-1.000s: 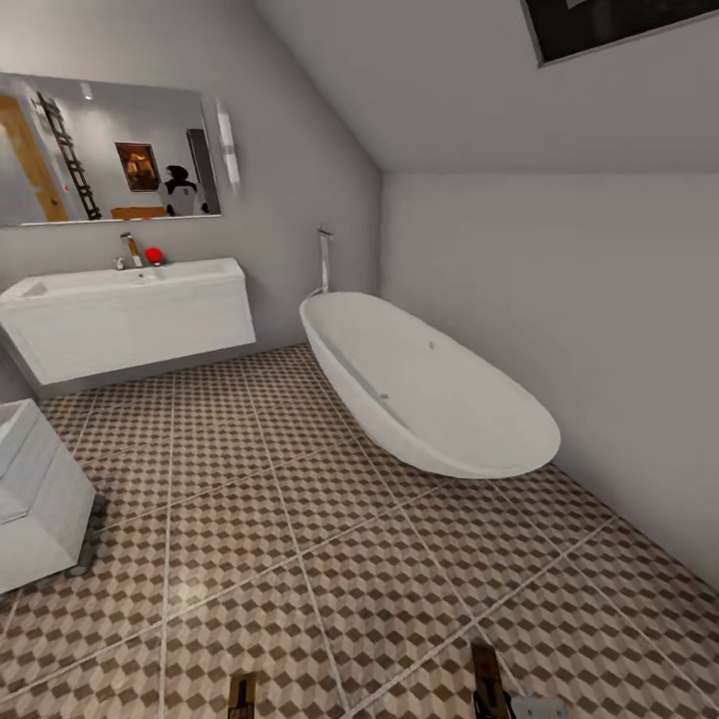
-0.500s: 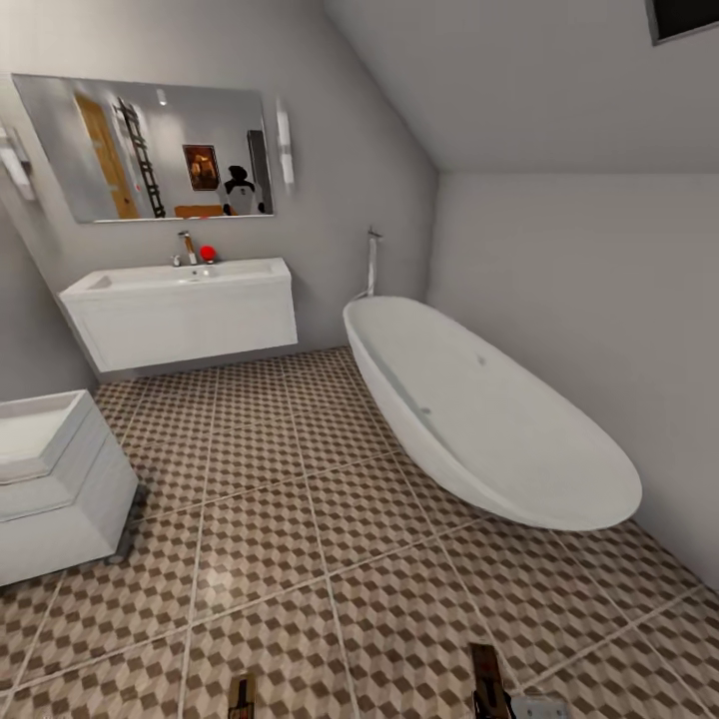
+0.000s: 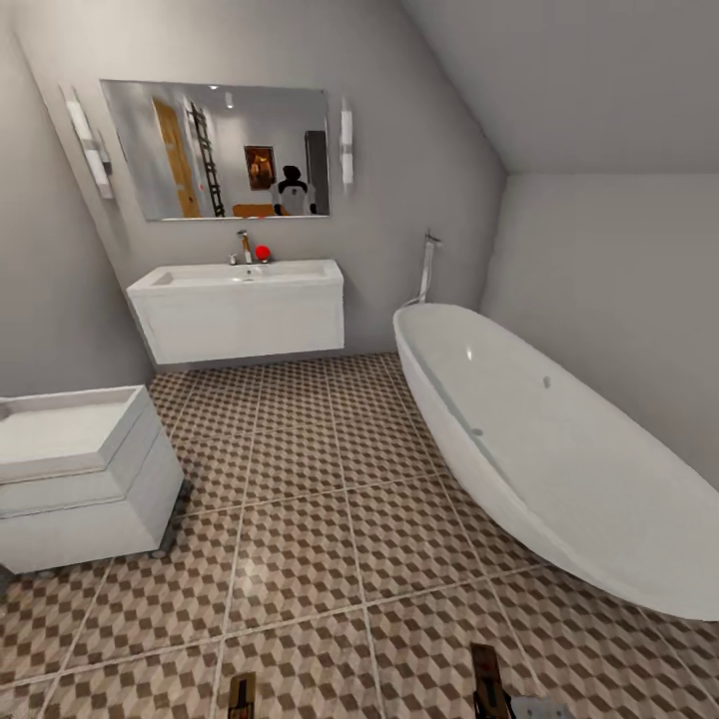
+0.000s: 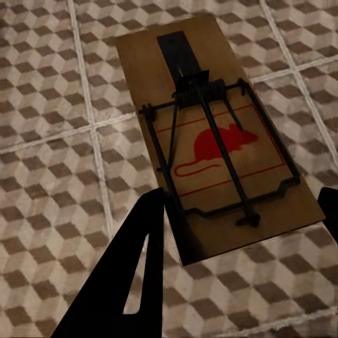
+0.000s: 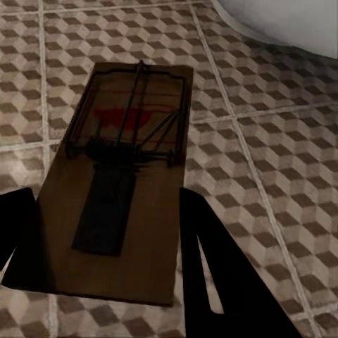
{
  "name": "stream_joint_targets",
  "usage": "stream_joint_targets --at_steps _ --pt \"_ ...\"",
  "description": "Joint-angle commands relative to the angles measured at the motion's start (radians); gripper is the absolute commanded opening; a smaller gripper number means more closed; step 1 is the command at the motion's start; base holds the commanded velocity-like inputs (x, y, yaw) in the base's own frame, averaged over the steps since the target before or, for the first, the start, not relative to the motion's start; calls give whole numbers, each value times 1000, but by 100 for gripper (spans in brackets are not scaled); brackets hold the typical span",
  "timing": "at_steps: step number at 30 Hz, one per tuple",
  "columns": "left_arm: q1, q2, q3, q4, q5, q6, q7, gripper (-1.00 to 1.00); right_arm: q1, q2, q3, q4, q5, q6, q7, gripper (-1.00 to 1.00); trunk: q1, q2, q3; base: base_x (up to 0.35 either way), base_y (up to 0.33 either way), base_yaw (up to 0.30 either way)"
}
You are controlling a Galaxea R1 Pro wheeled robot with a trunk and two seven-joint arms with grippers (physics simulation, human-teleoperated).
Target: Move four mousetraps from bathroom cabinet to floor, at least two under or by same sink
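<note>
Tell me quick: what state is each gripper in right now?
Left gripper: shut on a mousetrap.
Right gripper: shut on another mousetrap.

Each wrist view shows 2 flat black jaws, matte and unmarked. The left gripper point(image 4: 232, 264) has a jaw with a slim triangular cut-out. The right gripper point(image 5: 105, 243) has a like slot. The mirror reflection shows a white trunk and black head.
</note>
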Motion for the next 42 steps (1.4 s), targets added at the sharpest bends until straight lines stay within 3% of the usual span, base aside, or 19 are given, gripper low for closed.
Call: stream_joint_targets --at_steps 1,24,30,42 --pt "-2 -1 -9 4 7 -6 3 -100 0 0 -4 0 7 -3 -2 -100 0 0 -1 291 22 286" --pt "-2 -1 -9 4 7 -6 3 -100 0 0 -4 1 7 -2 -1 -100 0 0 -1 291 2 284" --pt "-2 -1 -9 4 7 -6 3 -100 0 0 -4 7 5 5 2 -100 0 0 -1 291 0 84" --pt "-2 -2 -9 4 7 -6 3 -100 0 0 -4 207 4 6 1 -100 0 0 -1 291 0 5"
